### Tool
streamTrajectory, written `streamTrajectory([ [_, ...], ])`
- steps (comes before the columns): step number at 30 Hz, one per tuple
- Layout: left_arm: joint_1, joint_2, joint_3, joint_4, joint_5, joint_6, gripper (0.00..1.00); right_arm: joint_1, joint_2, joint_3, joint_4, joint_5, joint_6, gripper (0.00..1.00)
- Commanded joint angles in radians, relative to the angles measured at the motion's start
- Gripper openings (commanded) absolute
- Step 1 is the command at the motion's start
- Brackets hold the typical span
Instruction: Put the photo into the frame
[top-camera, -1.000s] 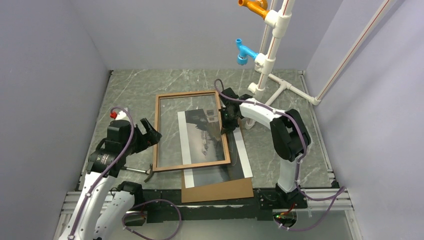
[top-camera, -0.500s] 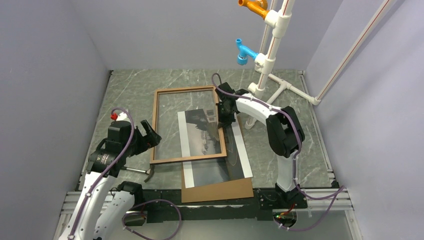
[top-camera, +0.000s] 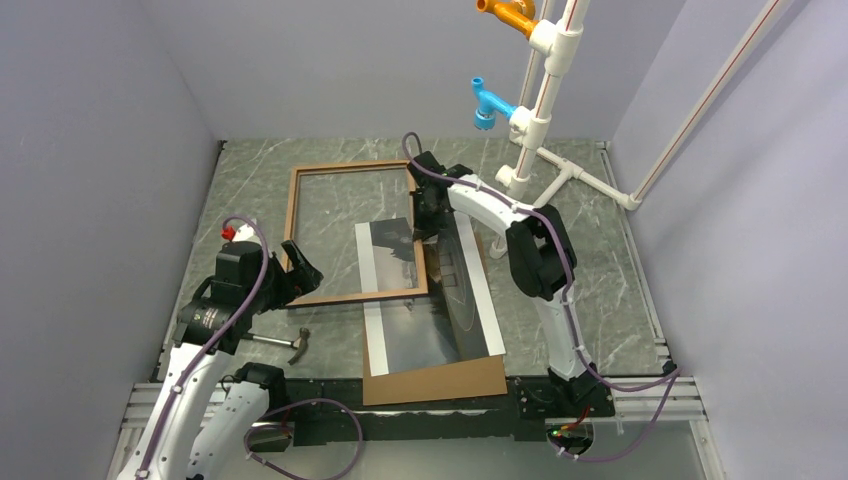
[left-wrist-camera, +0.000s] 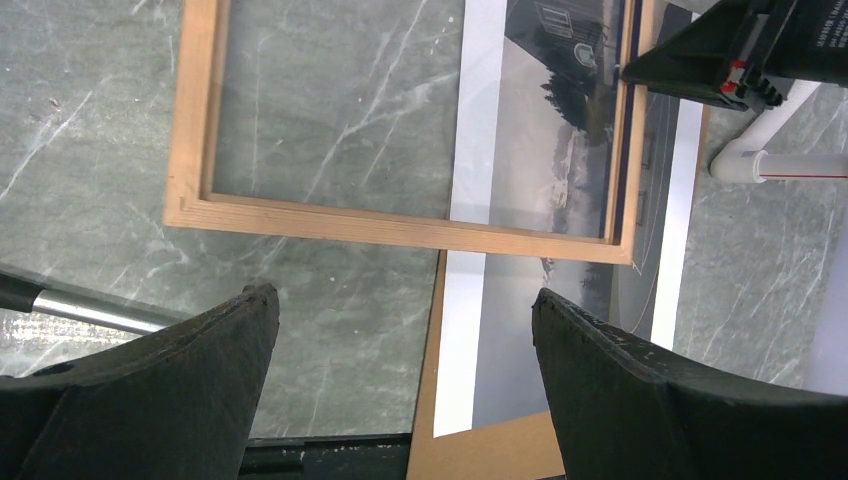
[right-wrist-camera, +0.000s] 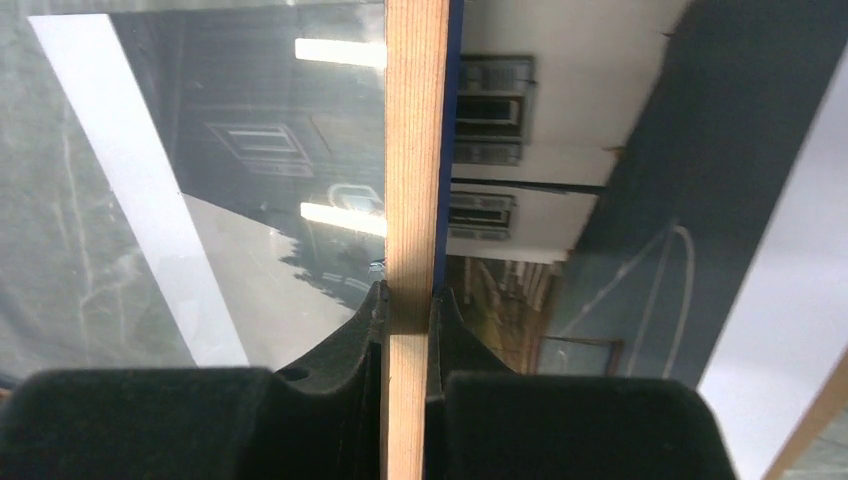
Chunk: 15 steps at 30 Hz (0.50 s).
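The right hand (right-wrist-camera: 407, 300) is clenched on the right rail of the frame (top-camera: 349, 297), which is wood face up, with a thin navy edge showing beside the fingers (right-wrist-camera: 350, 340). The frame sits left of centre on the worktop (top-camera: 250, 185), its right part overlapping the left half of the photo (top-camera: 430, 335) — the print is face up, its near end on a brown backing board (top-camera: 440, 381). The left hand (left-wrist-camera: 402, 298) hangs released by the frame's near-left corner, touching nothing; a hammer (top-camera: 298, 343) lies just beside it.
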<state>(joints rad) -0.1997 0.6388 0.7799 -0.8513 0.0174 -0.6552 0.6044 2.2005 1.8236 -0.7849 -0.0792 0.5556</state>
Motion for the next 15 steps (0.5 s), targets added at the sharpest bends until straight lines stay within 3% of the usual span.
streamTrajectory([
  [1,0.0,-0.005,0.001,0.009,-0.014,0.004,0.99,0.033,0.02,0.126,0.029,-0.063,0.057,0.0],
  [15,-0.001,-0.004,0.001,0.0,-0.014,0.003,0.99,0.137,0.164,0.339,0.035,-0.071,0.154,0.0],
])
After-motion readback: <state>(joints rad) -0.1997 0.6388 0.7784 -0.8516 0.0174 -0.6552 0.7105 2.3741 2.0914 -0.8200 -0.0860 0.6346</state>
